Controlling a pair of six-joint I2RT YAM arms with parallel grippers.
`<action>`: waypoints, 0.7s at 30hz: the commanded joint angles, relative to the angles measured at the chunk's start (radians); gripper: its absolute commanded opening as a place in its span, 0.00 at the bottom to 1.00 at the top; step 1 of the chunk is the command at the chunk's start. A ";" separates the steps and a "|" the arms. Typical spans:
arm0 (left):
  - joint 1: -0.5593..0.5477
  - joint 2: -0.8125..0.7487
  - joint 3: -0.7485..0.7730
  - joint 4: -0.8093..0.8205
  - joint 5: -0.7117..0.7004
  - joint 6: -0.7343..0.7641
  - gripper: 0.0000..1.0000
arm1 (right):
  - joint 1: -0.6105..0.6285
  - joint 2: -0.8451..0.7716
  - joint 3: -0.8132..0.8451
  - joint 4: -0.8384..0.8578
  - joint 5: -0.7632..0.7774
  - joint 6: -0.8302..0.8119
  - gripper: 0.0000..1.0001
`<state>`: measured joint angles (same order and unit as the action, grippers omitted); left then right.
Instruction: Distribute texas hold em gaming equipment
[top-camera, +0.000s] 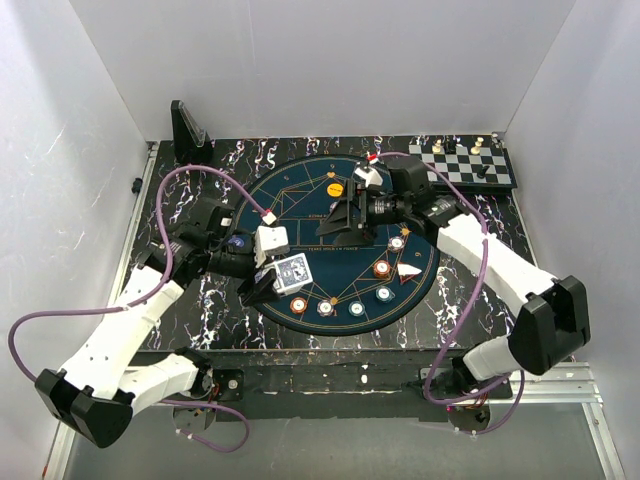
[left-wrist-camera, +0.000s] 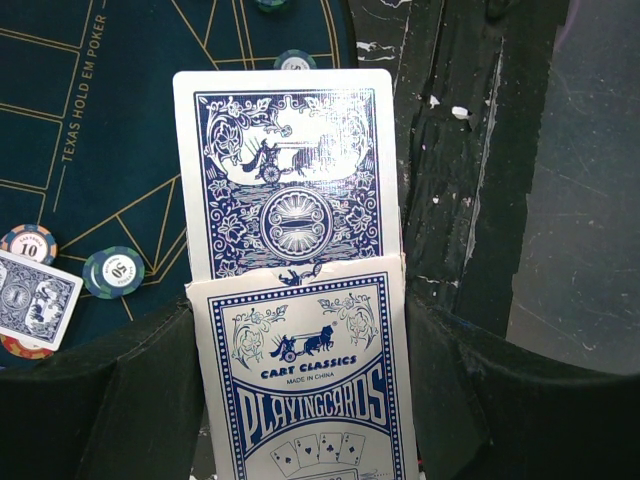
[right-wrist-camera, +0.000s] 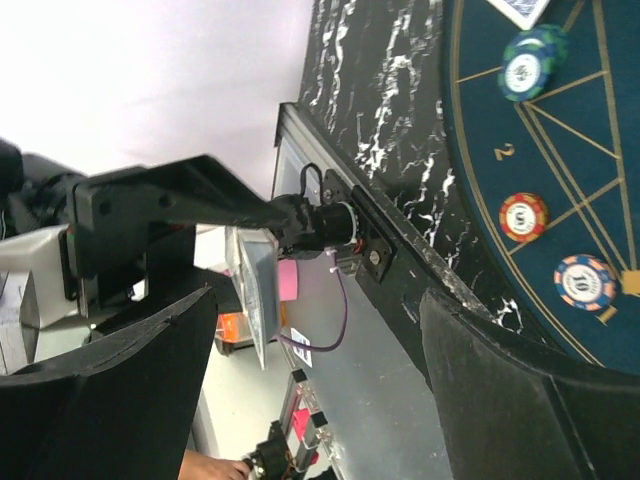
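Note:
My left gripper (top-camera: 273, 284) is shut on a blue-and-white playing card box (left-wrist-camera: 305, 375), held over the mat's near-left edge. One blue-backed card (left-wrist-camera: 280, 170) sticks halfway out of its open top; the box also shows in the top view (top-camera: 290, 271). My right gripper (top-camera: 333, 222) is open and empty above the mat's middle, pointing toward the left gripper. In the right wrist view (right-wrist-camera: 315, 400) the box (right-wrist-camera: 255, 290) shows edge-on between its fingers. Several poker chips (top-camera: 382, 268) lie along the mat's near-right arc, and an orange chip (top-camera: 335, 187) lies farther back. A card (left-wrist-camera: 35, 300) rests on the mat beside chips (left-wrist-camera: 113, 272).
The round dark-blue mat (top-camera: 300, 200) covers the middle of the black marbled table. A chessboard (top-camera: 470, 163) with pieces sits at the back right. A black stand (top-camera: 188, 128) is at the back left. White walls close in on three sides.

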<state>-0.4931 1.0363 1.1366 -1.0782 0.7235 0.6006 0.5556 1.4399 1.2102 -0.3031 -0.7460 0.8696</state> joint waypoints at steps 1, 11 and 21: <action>0.001 0.002 0.005 0.058 0.010 0.002 0.00 | 0.085 -0.035 -0.012 0.139 -0.007 0.009 0.89; -0.001 0.021 0.028 0.084 -0.009 -0.005 0.00 | 0.230 0.074 0.061 0.117 0.034 -0.020 0.91; -0.001 0.021 0.049 0.109 0.004 -0.039 0.00 | 0.245 0.096 0.040 0.125 0.030 0.005 0.79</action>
<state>-0.4931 1.0710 1.1397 -1.0080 0.7029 0.5819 0.7979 1.5459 1.2228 -0.2249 -0.7151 0.8669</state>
